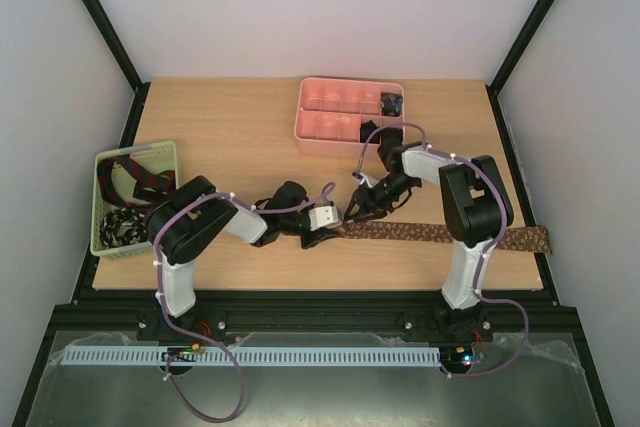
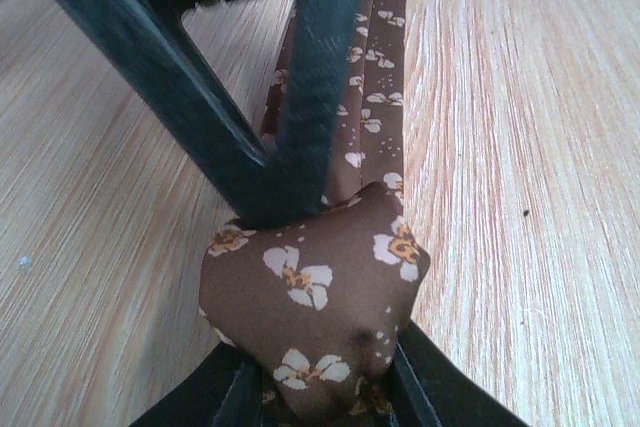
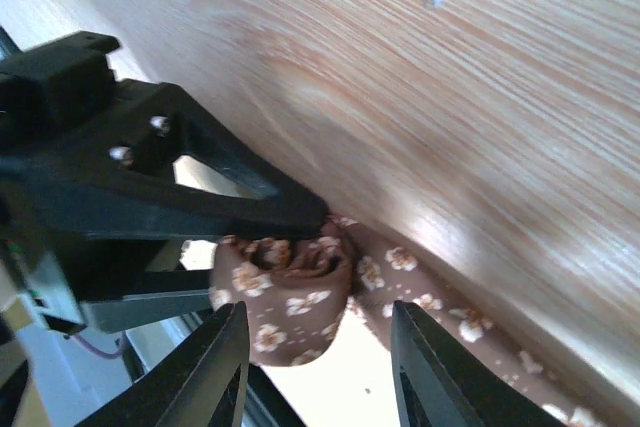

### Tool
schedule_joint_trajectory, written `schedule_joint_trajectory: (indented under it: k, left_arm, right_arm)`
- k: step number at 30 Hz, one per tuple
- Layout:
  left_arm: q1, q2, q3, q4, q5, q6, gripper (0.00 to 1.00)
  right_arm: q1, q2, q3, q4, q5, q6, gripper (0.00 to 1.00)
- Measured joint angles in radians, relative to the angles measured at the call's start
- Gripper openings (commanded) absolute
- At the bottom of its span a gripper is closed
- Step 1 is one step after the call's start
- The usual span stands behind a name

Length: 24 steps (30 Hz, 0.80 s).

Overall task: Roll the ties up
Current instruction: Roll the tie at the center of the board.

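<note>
Starting at the near edge of the table [image 1: 250,142], we first meet the brown tie [image 1: 430,233]. It lies flat along the front of the tabletop, running from the right edge toward the middle. Its left end is wound into a small, plump roll, and both grippers meet there.

Our left gripper [image 2: 320,402] has its jaws closed in on that roll. In the left wrist view a finger presses on each side of the bundle, and the printed fabric bulges up between them. The right wrist view shows the same roll from the other side, with a black finger of the left gripper against its top.

Our right gripper [image 3: 315,357] stands with its jaws partly open. Its two fingers [image 3: 215,372] are apart with a clear gap between them, and they clasp nothing. In the left wrist view one of those fingers comes down from above and its tip rests on top of the roll. Past the roll, the unrolled length of the tie stretches away flat over the wood.

Farther back, a pale green basket [image 1: 105,245] sits at the table's left edge. It holds a black tie with red stripes [image 1: 140,175] and a black-and-white patterned tie [image 1: 122,225], both loosely heaped. Farthest off, near the middle of the back edge, stands a pink tray [image 1: 340,144] with many compartments. A small dark coil [image 1: 392,104] sits in a compartment at its right end.
</note>
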<state>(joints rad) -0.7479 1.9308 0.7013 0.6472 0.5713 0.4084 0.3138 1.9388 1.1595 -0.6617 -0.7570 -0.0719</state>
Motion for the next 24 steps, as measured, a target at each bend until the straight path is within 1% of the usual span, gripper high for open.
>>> schedule_joint_trajectory:
  k: [4,8,9,10,12,13,15,18,21,24]
  left_arm:
    - [-0.006,-0.016,0.012,-0.05,-0.026,0.012,0.25]
    - [-0.011,-0.021,0.019,-0.072,-0.041,0.014,0.25]
    - [-0.011,-0.021,0.021,-0.075,-0.043,0.014,0.25]
    - [-0.011,-0.021,0.022,-0.078,-0.044,0.014,0.26]
    - [-0.013,-0.021,0.025,-0.082,-0.048,0.013,0.29]
    - [-0.013,-0.021,0.025,-0.083,-0.049,0.013,0.32]
    - [-0.013,-0.021,0.026,-0.084,-0.054,0.008,0.38]
    - [-0.013,-0.022,0.025,-0.084,-0.058,0.017,0.59]
    - [-0.01,-0.031,0.021,-0.089,-0.052,0.022,0.71]
    - [0.002,-0.055,-0.01,-0.092,-0.037,0.028,0.78]
  right_arm:
    - [0.002,-0.019,0.026,-0.052,-0.016,0.002,0.42]
    - [0.029,-0.019,0.027,-0.076,-0.039,0.008,0.39]
    - [0.037,-0.018,0.027,-0.079,-0.044,0.01,0.37]
    - [0.043,-0.015,0.027,-0.079,-0.047,0.009,0.32]
    - [0.054,-0.002,0.027,-0.078,-0.045,0.011,0.15]
    - [0.057,0.007,0.027,-0.077,-0.04,0.01,0.08]
    - [0.058,0.022,0.026,-0.072,-0.02,0.013,0.02]
    - [0.054,0.027,0.024,-0.069,0.008,0.008,0.01]
    - [0.043,0.029,0.014,-0.066,0.019,0.006,0.01]
    - [0.031,0.03,-0.005,-0.06,0.014,0.003,0.01]
